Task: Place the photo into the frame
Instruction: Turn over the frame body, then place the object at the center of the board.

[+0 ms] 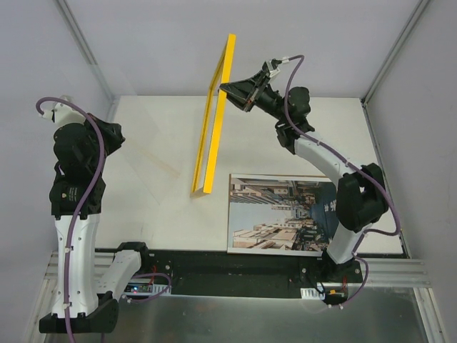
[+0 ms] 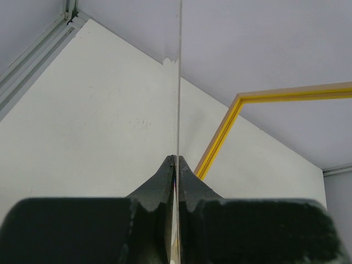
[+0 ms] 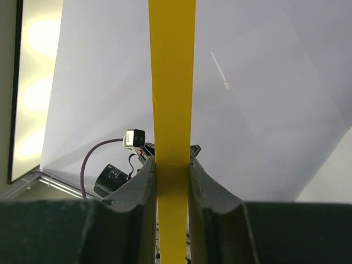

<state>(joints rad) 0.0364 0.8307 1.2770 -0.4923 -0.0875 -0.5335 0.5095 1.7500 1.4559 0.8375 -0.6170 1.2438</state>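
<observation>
Yellow thin rectangular picture frame (image 1: 212, 128): is held on edge, nearly upright, over the middle of the white table (image 1: 157, 207). Its near end hangs well above the surface. The right gripper (image 1: 232, 89) is clamped across one yellow rail, a dark finger (image 3: 144, 181) on either side. This hold likely leaves the opening free and lifts the frame clear of the print.

Photo (image 1: 271, 214), a rectangular paper print of a city street with tall buildings and blue sky: lies flat, picture side up, at the near right of the table. It is below and beside the frame's near end but apart from it, partly under the right arm, and not yet in the frame.

Left gripper (image 2: 175, 159): closed on a thin clear sheet (image 2: 178, 82), seen edge-on. The sheet is held upright at the left, probably set aside as glazing until the frame is laid down.
</observation>
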